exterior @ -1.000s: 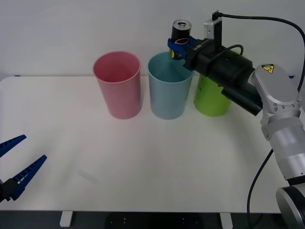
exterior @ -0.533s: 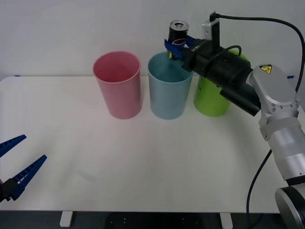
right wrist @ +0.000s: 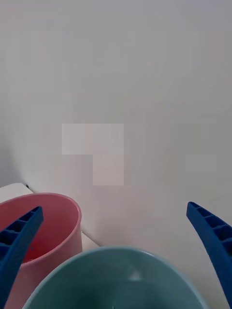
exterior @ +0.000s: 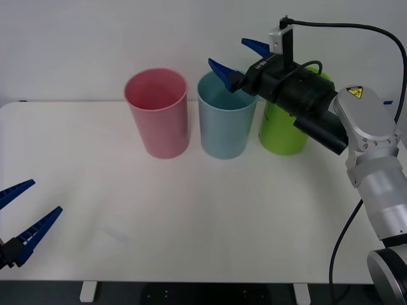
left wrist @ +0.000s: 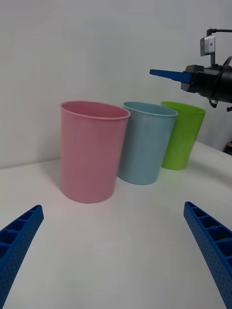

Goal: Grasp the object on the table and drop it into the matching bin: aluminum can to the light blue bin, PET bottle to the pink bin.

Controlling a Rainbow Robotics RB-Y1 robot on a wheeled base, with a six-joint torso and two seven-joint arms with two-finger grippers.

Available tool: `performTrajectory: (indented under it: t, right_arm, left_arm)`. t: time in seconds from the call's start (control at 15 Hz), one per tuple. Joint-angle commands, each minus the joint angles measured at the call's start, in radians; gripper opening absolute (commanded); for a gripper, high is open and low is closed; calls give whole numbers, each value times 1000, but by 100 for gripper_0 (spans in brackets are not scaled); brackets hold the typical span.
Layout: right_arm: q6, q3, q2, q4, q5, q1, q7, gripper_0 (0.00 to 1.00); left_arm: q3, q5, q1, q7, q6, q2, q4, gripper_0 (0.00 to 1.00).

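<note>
A white desk [exterior: 191, 210] is set against a plain wall, its front half left bare. Along the far edge a pink bin [exterior: 157, 112], light blue bin [exterior: 226, 122] and lime green bin [exterior: 283, 130] are lined up. The right hand [exterior: 238, 56] is held wide above the light blue bin's rim; the can cannot be seen. The left hand [exterior: 22, 216] is spread at the near left edge.

Right gripper [exterior: 233, 56] raised, spread; left gripper [exterior: 19, 219] raised too

Three bins in a far row block my path: pink bin [exterior: 157, 113] left, light blue bin [exterior: 226, 114] middle, lime green bin [exterior: 283, 130] right, narrow gaps between. Near half of the table [exterior: 191, 216] gives me free passage.
</note>
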Motion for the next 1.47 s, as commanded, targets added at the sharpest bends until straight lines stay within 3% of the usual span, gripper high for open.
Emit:
performTrajectory:
  t: [0.07,0.27,0.6,1.13,1.47]
  right_arm:
    - [-2,-1,-5,-1,-3,3,-3,100]
    - [-3,0,-23,-21,-29,23,-3,100]
    - [-9,3,-95,-225,-68,193,-26,100]
    - [-31,-3,-266,-475,-213,489,0,100]
    - [-143,-106,-284,-546,-226,656,104,100]
  left_arm:
    - [0,0,0,0,0,0,0,100]
    - [0,0,0,0,0,0,0,100]
    - [0,0,0,0,0,0,0,100]
    - [0,0,0,0,0,0,0,100]
    - [0,0,0,0,0,0,0,100]
